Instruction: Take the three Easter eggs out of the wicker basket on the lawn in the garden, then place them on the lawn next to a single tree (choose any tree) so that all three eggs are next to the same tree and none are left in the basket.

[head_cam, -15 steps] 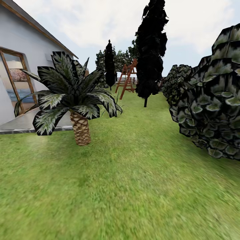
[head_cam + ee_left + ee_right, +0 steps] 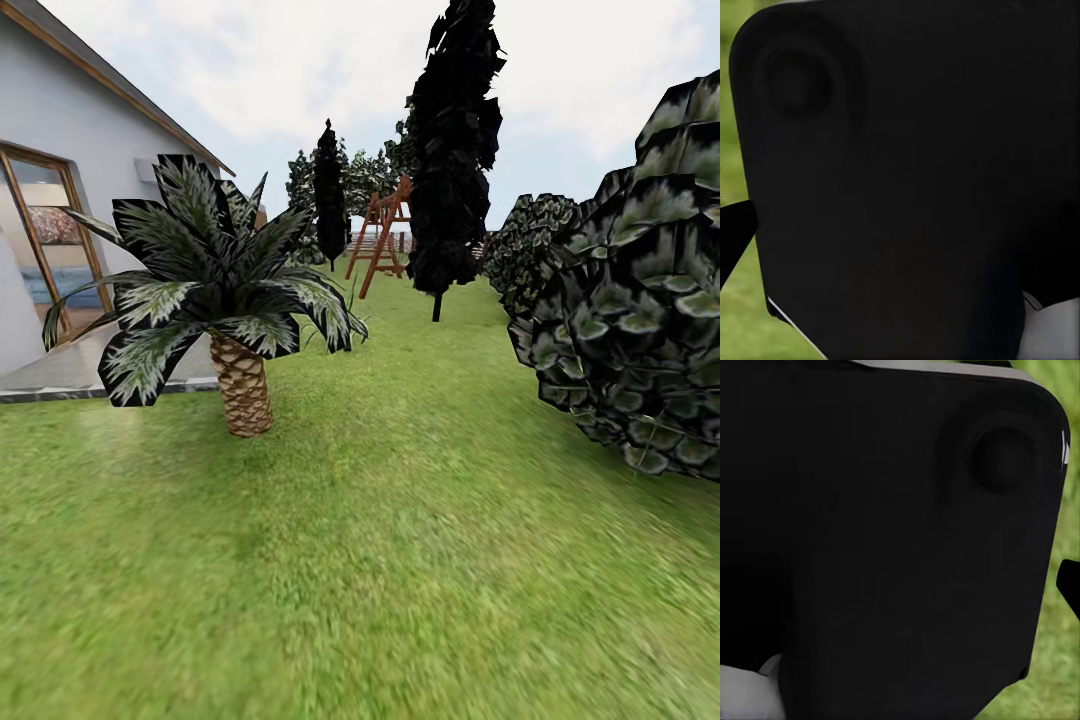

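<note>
Nothing's budged since a moment ago; short scaly-trunked palm (image 2: pixel 240 385) on mottled green lawn (image 2: pixel 400 560), still basket-hunting, can't tell fingers' state.

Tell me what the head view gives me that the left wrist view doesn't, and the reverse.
Head view alone: a short palm, a tall dark cypress, a leafy bush, a wooden frame and the house. Left wrist view alone: a close, dark robot body panel blocking most of the picture. Both: the lawn.
</note>
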